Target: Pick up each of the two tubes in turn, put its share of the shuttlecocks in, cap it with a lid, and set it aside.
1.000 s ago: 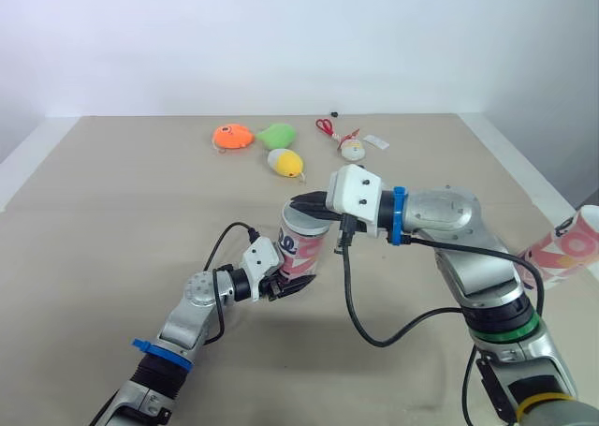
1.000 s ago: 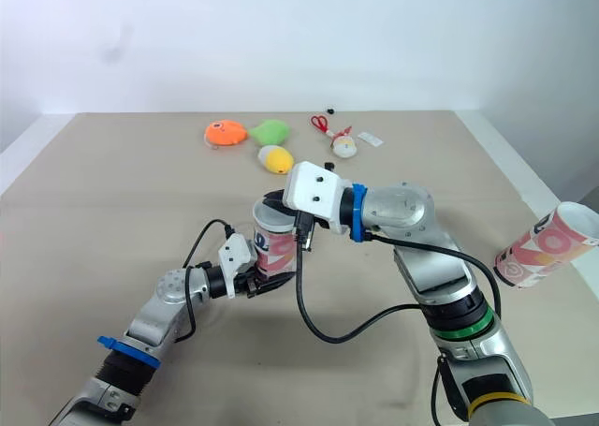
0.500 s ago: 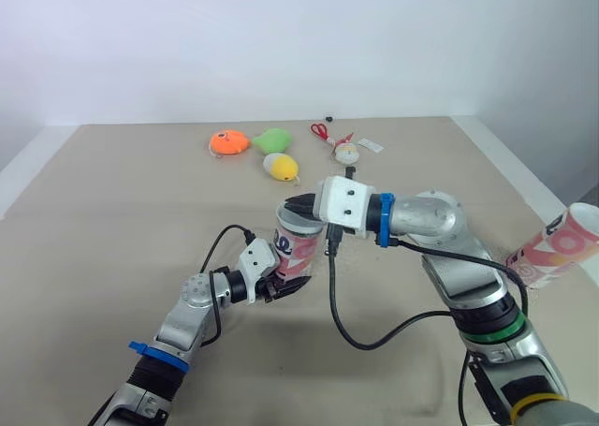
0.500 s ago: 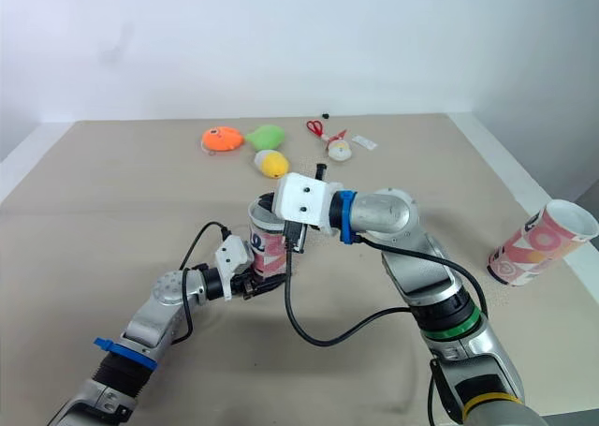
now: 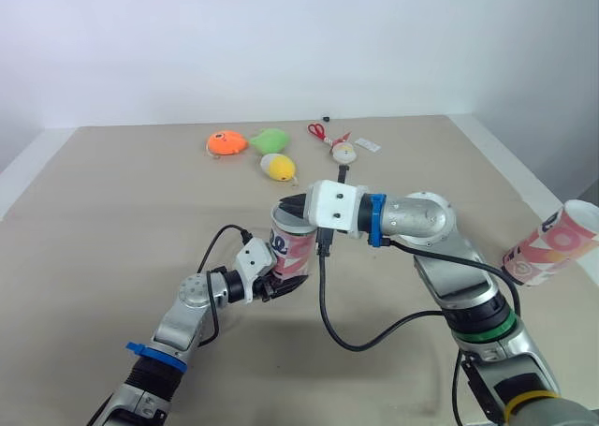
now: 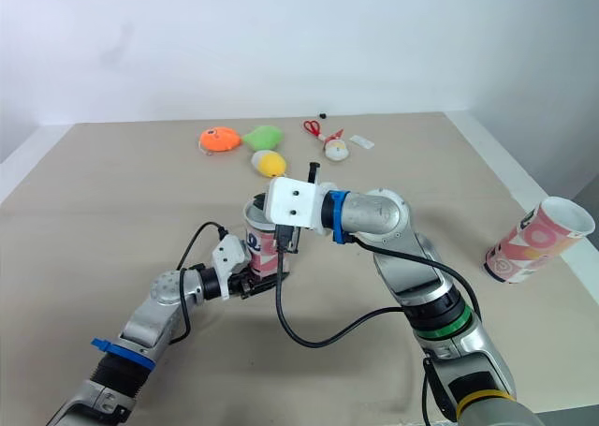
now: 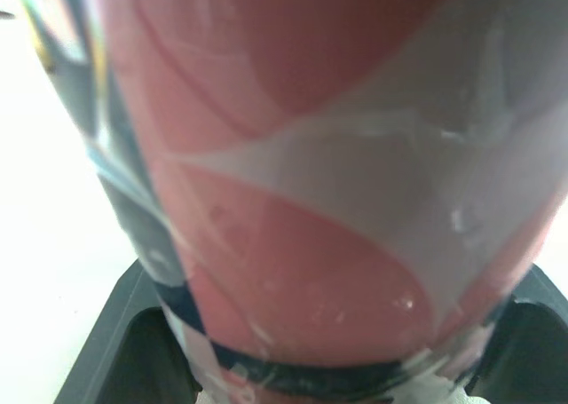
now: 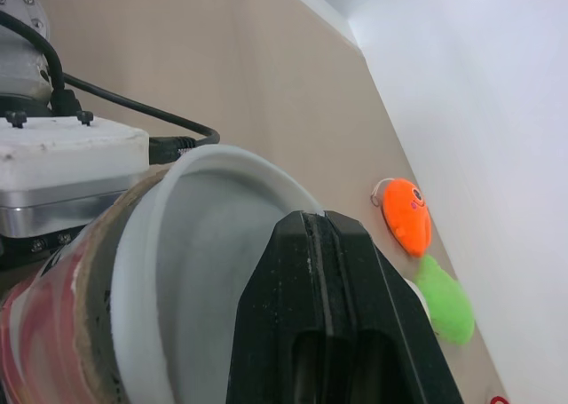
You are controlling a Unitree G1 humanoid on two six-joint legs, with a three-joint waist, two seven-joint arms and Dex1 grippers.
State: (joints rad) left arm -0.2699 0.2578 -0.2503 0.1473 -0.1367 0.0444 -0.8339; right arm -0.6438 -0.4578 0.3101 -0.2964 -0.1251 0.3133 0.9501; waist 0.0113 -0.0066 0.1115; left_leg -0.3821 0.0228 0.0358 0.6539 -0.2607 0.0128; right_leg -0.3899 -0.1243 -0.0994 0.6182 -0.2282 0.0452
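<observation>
Right arm's elbow has drawn slightly inward, while the right hand [image 5: 290, 205] stays at the white rim of the tube [image 5: 298, 250], its two fingers pressed together with nothing visible between them. The left hand [image 5: 279, 282] clamps that tube near its base, upright at mid-desk [image 5: 112, 211]. A second tube [image 5: 552, 248] stands upright at the desk's right edge, well apart.
</observation>
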